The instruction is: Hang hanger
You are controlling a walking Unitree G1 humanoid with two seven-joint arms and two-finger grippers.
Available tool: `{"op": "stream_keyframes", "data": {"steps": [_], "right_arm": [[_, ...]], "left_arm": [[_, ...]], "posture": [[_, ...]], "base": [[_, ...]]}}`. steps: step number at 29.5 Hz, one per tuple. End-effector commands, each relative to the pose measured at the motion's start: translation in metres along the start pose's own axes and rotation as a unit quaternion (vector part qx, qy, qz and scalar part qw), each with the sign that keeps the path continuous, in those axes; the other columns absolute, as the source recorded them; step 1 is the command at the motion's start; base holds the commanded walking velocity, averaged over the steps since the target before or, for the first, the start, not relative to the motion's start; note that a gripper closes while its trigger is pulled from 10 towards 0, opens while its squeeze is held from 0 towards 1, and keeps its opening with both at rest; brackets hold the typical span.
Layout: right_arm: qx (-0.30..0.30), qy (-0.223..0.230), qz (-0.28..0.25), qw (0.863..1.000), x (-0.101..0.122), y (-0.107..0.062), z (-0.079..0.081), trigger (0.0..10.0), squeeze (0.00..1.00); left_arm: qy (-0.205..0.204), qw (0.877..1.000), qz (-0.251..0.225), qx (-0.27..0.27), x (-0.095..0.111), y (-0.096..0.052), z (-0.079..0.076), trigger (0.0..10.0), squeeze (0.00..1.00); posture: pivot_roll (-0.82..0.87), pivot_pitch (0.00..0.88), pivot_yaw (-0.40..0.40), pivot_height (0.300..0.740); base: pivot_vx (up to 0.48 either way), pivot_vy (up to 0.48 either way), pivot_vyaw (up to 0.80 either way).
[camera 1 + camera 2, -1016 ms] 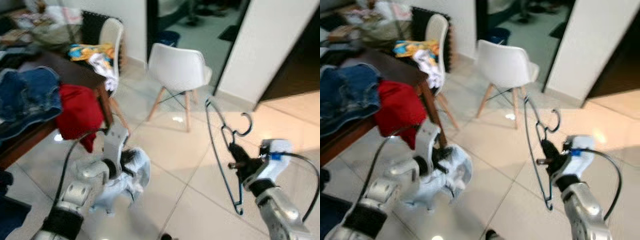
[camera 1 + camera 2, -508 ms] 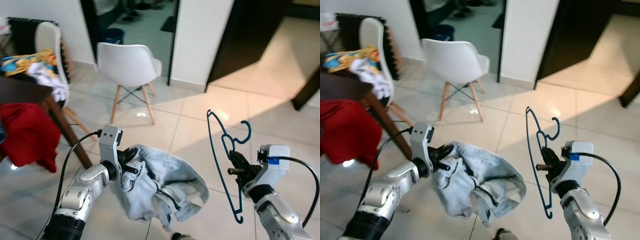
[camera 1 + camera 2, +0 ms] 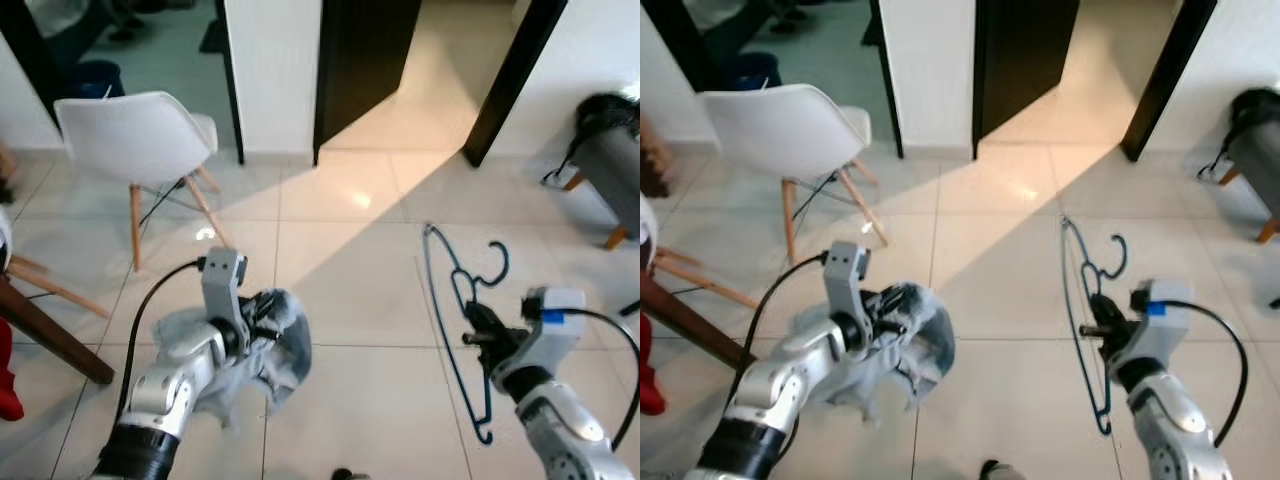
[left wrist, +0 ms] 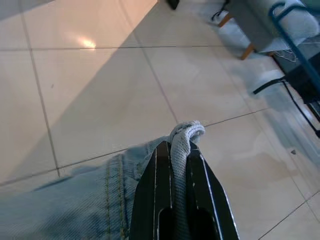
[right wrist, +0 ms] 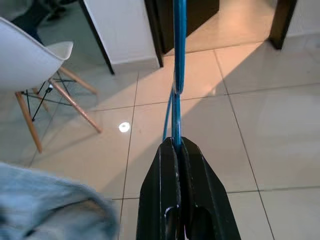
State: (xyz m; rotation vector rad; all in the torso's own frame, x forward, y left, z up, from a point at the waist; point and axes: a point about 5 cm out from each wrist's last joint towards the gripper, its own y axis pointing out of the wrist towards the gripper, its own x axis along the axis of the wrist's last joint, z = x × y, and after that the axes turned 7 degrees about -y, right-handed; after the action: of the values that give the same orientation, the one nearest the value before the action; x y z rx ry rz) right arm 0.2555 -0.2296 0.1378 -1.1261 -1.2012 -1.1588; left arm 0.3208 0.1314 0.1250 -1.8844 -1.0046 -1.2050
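Observation:
A thin blue wire hanger [image 3: 452, 320] stands upright in the air on my right, hook up, with my right gripper [image 3: 476, 335] shut on its wire. In the right wrist view the blue hanger [image 5: 177, 60] runs straight out from between the black fingers [image 5: 170, 190]. On my left, my left gripper [image 3: 262, 318] is shut on a bunched pair of light blue jeans [image 3: 270, 350] that hangs below it. In the left wrist view a fold of the jeans' waistband [image 4: 182, 142] is pinched between the fingers [image 4: 160, 190].
A white chair [image 3: 130, 135] on wooden legs stands at the left. A dark open doorway [image 3: 365, 60] lies ahead, with a white wall section [image 3: 270, 60] beside it. A dark table leg [image 3: 50, 340] is at the far left, a grey seat [image 3: 615, 170] at the far right.
The camera has swung right: the table and red cloth have slid out at the left, and the doorway is now ahead. The jeans hang more bunched. Both grippers keep their holds.

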Motion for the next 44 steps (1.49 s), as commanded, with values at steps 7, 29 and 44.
{"op": "stream_keyframes", "data": {"steps": [7, 29, 44], "right_arm": [[0.001, 0.009, 0.018, 1.000, -0.0084, -0.0026, -0.0005, 10.0, 0.00], [0.017, 0.018, 0.006, 1.000, -0.0071, -0.0017, 0.0013, 10.0, 0.00], [0.023, 0.011, 0.010, 1.000, -0.0089, -0.0022, 0.0024, 10.0, 0.00]], "left_arm": [[0.000, 1.000, 0.003, -0.001, -0.0034, -0.0001, 0.0003, 10.0, 0.00], [0.009, 1.000, -0.014, -0.004, 0.0010, 0.0051, -0.0009, 10.0, 0.00], [0.014, 1.000, -0.023, -0.010, 0.0025, 0.0062, -0.0019, 10.0, 0.00]], "posture": [[-0.03, 0.211, -0.001, 0.740], [-0.03, 0.186, -0.002, 0.740], [-0.03, 0.176, 0.000, 0.740]], "base": [[0.000, 0.000, -0.80], [0.000, 0.000, -0.65], [0.221, 0.000, -0.11]]}}
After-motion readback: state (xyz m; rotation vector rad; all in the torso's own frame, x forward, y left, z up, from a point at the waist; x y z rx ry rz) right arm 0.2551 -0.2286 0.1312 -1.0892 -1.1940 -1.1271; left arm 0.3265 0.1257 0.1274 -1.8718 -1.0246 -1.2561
